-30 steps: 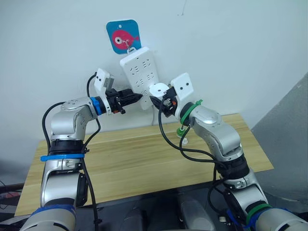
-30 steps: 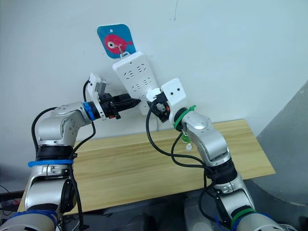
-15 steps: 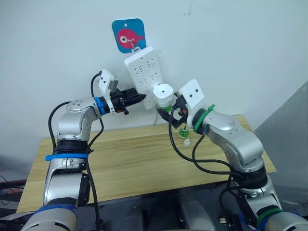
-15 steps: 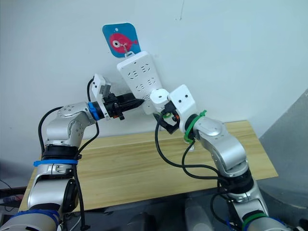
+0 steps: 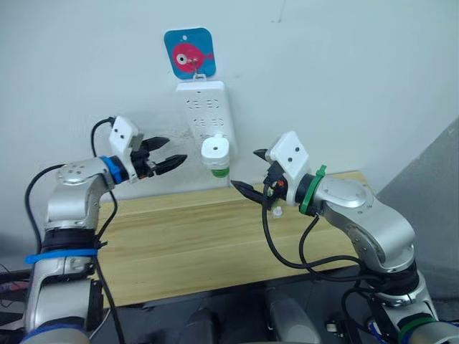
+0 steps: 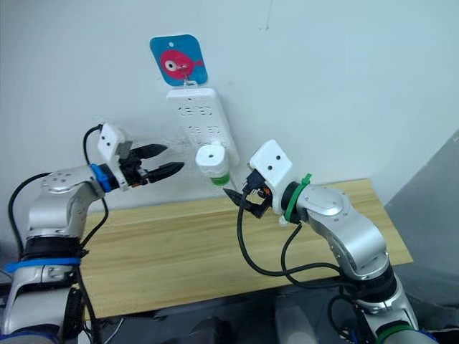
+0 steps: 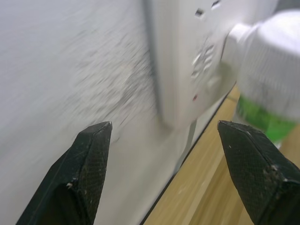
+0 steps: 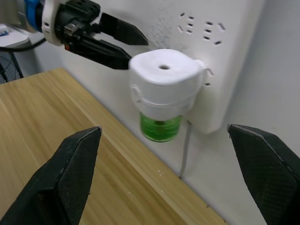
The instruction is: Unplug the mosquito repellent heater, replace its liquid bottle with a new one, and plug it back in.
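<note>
The mosquito repellent heater point(image 8: 165, 78) sits plugged into the lower end of the white power strip point(image 5: 206, 109) that hangs on the wall, its round vent hole facing up and a green liquid bottle point(image 8: 161, 126) screwed in beneath it. It hangs above the far edge of the wooden table point(image 5: 186, 244), clear of the tabletop.

The heater lies between the two sets of fingers, touched by neither. The left gripper point(image 5: 166, 153) is off to the heater's left, its black fingers point(image 7: 89, 164) spread wide with their tips toward the strip and heater, holding nothing. The right gripper point(image 5: 252, 172) is to the heater's right and a little lower, its fingers point(image 8: 75, 168) also spread wide and empty, with the heater straight ahead of them in the gap.

Above the strip, a blue tag with a pink fish point(image 5: 189, 53) marks the hook it hangs from. A grey cable point(image 8: 184, 154) drops from the strip's lower end toward the table.
</note>
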Tool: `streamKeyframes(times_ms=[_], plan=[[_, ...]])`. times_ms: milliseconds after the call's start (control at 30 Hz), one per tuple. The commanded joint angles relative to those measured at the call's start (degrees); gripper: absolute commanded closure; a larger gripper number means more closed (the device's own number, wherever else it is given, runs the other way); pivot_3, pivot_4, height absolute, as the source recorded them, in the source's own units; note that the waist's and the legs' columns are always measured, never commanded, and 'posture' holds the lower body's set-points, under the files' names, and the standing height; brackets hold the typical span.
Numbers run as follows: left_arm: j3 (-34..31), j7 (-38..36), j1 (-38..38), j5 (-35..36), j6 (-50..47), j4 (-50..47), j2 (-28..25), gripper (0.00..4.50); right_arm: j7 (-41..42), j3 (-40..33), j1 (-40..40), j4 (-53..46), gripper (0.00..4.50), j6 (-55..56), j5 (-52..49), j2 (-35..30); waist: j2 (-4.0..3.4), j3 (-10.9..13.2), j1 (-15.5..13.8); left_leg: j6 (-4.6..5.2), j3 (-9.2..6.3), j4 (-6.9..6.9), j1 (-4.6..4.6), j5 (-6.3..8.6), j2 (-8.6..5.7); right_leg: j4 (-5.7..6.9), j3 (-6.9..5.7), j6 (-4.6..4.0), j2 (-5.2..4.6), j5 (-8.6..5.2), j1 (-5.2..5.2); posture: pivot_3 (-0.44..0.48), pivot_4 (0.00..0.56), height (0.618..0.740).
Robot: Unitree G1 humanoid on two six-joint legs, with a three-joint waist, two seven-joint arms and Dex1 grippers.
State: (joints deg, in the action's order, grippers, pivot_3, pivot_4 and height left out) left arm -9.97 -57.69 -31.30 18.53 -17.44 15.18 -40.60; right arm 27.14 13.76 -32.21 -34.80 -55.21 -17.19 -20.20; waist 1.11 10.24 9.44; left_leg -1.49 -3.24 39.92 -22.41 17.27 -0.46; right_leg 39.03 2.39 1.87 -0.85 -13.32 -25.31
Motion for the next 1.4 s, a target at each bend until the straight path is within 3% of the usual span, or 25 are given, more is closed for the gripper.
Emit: streamKeyframes(times_ms=[33,133,267,467,500,900,1400], plan=[[-3.6,-1.5,6.3,4.5,-1.7,-12.0,-2.1,0.7,1.1,0.5,-0.3,-1.4,0.0,3.3,-0.6,0.0,0.01,0.0,-0.2,0.0,0.0,0.0,-0.01,0.0,0.0,-0.01,0.01,0.0,-0.01,0.0,0.0,-0.123,0.129,0.73],[-4.5,-3.5,14.8,8.8,-5.2,-23.0,-3.4,0.68,1.0,1.0,-0.4,-0.1,0.61,4.6,-0.1,0.4,0.02,0.0,-0.9,0.0,0.01,-0.01,0.0,0.0,0.0,-0.02,0.0,0.0,-0.04,0.0,0.0,-0.11,0.129,0.73],[-4.6,-3.9,29.4,14.4,-7.3,-41.0,-2.6,0.68,1.7,3.4,-0.2,3.2,2.05,7.9,1.4,0.5,0.07,-0.1,-1.7,0.0,0.06,-0.03,0.09,0.01,0.02,-0.02,0.04,-0.01,-0.05,0.0,0.06,-0.077,0.126,0.73],[-3.8,0.9,33.0,16.7,-7.5,-48.2,0.0,0.68,1.8,5.9,-0.4,7.9,4.33,13.0,3.8,1.5,0.14,-0.1,-4.1,-0.04,0.07,-0.02,0.49,-0.02,0.03,0.0,-0.03,-0.05,0.01,0.0,0.4,-0.066,0.123,0.73],[-3.7,1.5,33.0,17.0,-7.6,-48.6,0.2,0.68,1.6,6.3,-0.6,8.8,4.46,13.7,4.3,1.9,0.15,-0.1,-4.3,-0.03,0.07,-0.03,0.66,-0.02,0.04,-0.03,-0.03,-0.05,0.05,-0.01,0.61,-0.066,0.123,0.73],[-3.1,4.0,33.2,15.9,-5.8,-48.6,-0.1,0.68,-2.2,6.5,-2.4,17.5,4.46,18.7,10.0,7.4,0.26,-0.2,-4.6,-0.02,0.13,-0.04,0.77,-0.01,0.1,-0.07,-0.04,-0.07,0.24,-0.01,0.71,-0.061,0.117,0.73],[-0.6,4.9,30.7,14.8,-5.4,-47.3,0.1,0.68,-3.7,5.9,-2.6,20.7,4.46,19.8,12.3,10.8,0.29,-0.3,-4.6,-0.02,0.14,-0.05,0.77,-0.01,0.1,-0.07,-0.04,-0.07,0.26,-0.01,0.7,-0.057,0.106,0.73]])
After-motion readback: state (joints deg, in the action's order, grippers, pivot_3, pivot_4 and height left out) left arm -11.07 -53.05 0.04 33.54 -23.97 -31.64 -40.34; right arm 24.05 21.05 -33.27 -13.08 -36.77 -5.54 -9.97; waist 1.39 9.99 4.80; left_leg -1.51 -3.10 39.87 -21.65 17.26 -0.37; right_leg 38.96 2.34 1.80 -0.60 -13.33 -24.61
